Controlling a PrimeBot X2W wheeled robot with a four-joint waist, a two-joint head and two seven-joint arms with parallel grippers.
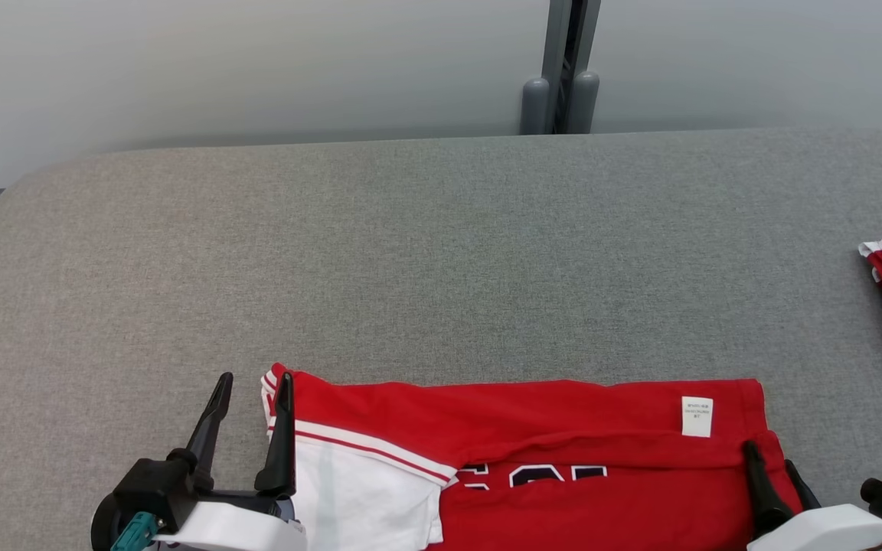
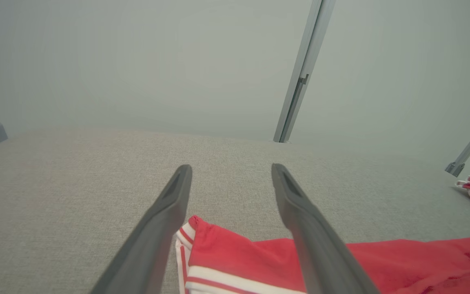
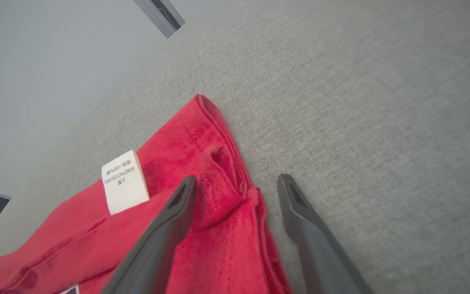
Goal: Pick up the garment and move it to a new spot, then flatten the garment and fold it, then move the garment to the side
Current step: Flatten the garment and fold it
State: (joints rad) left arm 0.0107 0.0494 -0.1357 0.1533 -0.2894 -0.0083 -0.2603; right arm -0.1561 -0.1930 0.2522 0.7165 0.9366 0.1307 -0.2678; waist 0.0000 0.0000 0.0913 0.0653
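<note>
Two-point straddling of the red garment (image 1: 563, 436), lying flat at the near edge of the grey worktop (image 1: 441, 252). Standing wide apart with left tool (image 1: 255, 380) across the striped sleeve corner, gripping nothing. Standing wide apart with right tool (image 1: 770, 457) across the hem corner near the white label (image 1: 697, 417), gripping nothing.
</note>
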